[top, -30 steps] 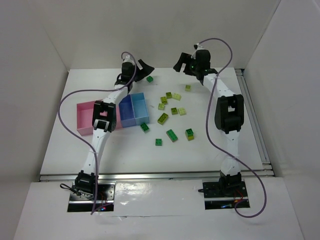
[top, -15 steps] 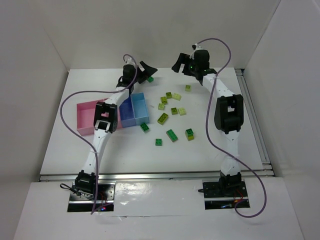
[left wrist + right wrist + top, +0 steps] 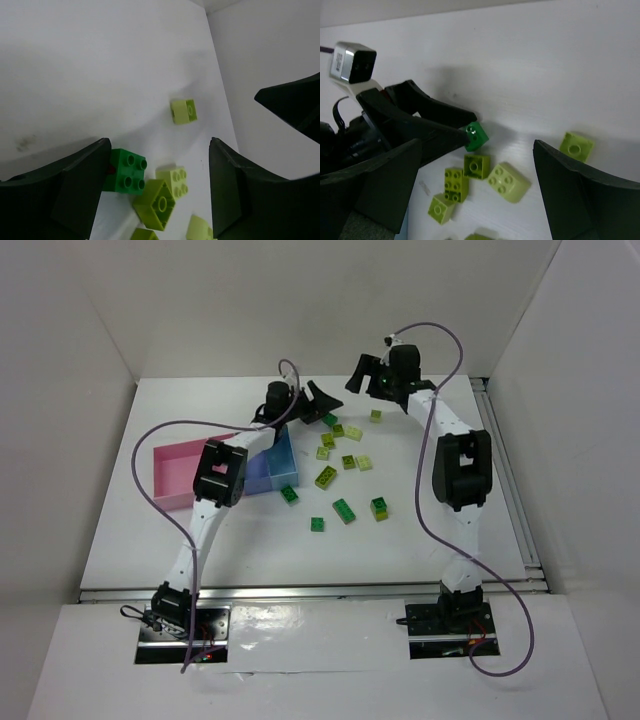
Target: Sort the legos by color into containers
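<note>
Jaws of left gripper (image 3: 160, 150) spread, low over table (image 3: 100, 75), dark green lego (image 3: 126, 171) touching the inner edge of one finger (image 3: 75, 187), not pinched. Yellow-green legos (image 3: 159, 202) just beside it, between the fingers. Facing it, right gripper (image 3: 477, 150) spread wide, holding nothing. To the left of left gripper, partly under its arm, the bins (image 3: 168, 478).

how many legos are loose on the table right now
13. One dark green brick by the left gripper, one yellow-green brick apart farther back, a cluster of seven mid-table, four bricks nearer the front. The left arm may hide more.
</note>
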Motion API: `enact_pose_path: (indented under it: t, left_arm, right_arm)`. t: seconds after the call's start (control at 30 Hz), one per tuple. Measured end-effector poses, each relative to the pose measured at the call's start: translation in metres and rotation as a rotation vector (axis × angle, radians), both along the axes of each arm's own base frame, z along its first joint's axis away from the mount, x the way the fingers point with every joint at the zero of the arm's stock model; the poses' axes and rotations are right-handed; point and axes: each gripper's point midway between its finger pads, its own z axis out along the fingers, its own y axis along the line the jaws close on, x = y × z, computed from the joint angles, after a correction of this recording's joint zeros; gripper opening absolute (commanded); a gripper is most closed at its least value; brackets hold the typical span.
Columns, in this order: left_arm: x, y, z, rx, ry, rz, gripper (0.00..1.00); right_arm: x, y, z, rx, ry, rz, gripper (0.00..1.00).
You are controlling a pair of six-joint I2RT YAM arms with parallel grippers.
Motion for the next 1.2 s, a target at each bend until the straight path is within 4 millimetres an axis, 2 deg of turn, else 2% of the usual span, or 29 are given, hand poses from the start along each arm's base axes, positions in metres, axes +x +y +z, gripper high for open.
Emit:
enact_pose_path:
  t: [0.07,0.17,0.23,0.3,0.37,0.43,0.53,0.6,0.63,0.7,0.77,0.8,0.9,0.97,1.07,1.17,1.2]
  left_arm:
    - [-0.01,-0.007,0.0,0.001,0.025,-0.017,0.83]
    - [-0.015,-0.009,0.005,0.021,0.033,-0.023,0.85]
    - [-0.011,-0.004,0.016,0.032,0.025,-0.012,0.87]
    - [-0.005,0.007,0.036,0.048,0.001,0.011,0.91]
    - [0.002,0.023,0.066,0.065,-0.042,0.048,0.98]
    - [0.006,0.037,0.108,0.082,-0.098,0.092,1.0]
    - [0.0,0.065,0.188,0.105,-0.201,0.177,1.0]
    - [-0.01,0.082,0.225,0.153,-0.229,0.234,1.0]
    - [-0.021,0.09,0.259,0.162,-0.27,0.262,1.0]
    - [-0.043,0.113,0.304,0.234,-0.32,0.321,1.0]
    - [-0.064,0.134,0.333,0.308,-0.361,0.382,1.0]
    - [-0.075,0.146,0.34,0.353,-0.371,0.413,1.0]
    - [-0.11,0.186,0.339,0.492,-0.349,0.509,1.0]
    - [-0.129,0.208,0.32,0.573,-0.299,0.556,1.0]
    - [-0.155,0.232,0.276,0.663,-0.177,0.583,1.0]
    - [-0.184,0.242,0.226,0.716,-0.033,0.567,1.0]
    - [-0.194,0.244,0.211,0.725,0.012,0.559,1.0]
  right_arm:
    - [-0.013,-0.006,-0.001,-0.012,0.014,-0.009,0.98]
    - [-0.044,-0.018,0.004,-0.032,0.037,-0.025,0.96]
    - [-0.054,-0.024,0.014,-0.045,0.026,-0.026,0.95]
    - [-0.055,-0.024,0.029,-0.067,-0.012,-0.013,0.95]
    - [-0.053,-0.024,0.039,-0.101,-0.035,-0.001,0.95]
    - [-0.05,-0.017,0.043,-0.149,-0.036,0.024,0.95]
    - [-0.034,0.007,0.045,-0.237,-0.051,0.055,0.95]
    - [-0.022,0.03,0.041,-0.28,-0.068,0.082,0.95]
    - [-0.018,0.039,0.035,-0.298,-0.065,0.093,0.95]
    - [-0.019,0.059,0.013,-0.331,-0.037,0.131,0.95]
    - [-0.022,0.071,-0.008,-0.358,-0.003,0.155,0.96]
    - [-0.023,0.075,-0.017,-0.37,0.009,0.164,0.96]
    - [-0.021,0.082,-0.046,-0.406,0.039,0.171,0.96]
    - [-0.016,0.082,-0.058,-0.423,0.048,0.166,0.96]
    - [-0.011,0.079,-0.074,-0.45,0.06,0.149,0.98]
    - [-0.009,0.074,-0.085,-0.474,0.071,0.134,0.98]
    - [-0.009,0.073,-0.088,-0.479,0.075,0.131,0.94]
